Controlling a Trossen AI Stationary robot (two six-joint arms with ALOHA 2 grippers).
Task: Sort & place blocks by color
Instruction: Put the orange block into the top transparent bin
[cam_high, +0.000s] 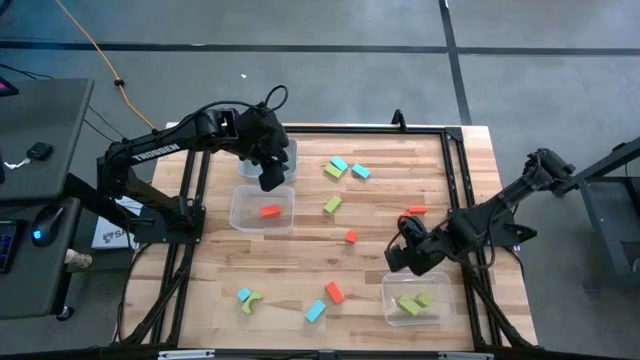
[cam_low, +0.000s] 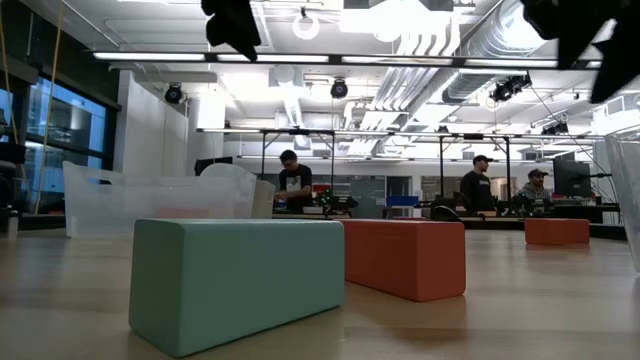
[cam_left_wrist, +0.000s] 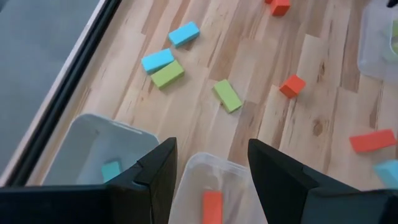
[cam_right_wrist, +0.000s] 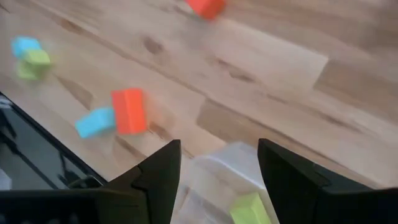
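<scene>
Wooden counter (cam_high: 310, 255) carries clear bins and scattered blocks. Left pincer (cam_high: 271, 180) hovers open and empty above the bin holding a red block (cam_high: 269, 210); right pincer (cam_high: 408, 255) hangs open and empty beside the bin of green blocks (cam_high: 413, 302). Sorting is midway, I judge. Next: reach a loose block (cam_high: 332, 204); nothing blocks it.
</scene>
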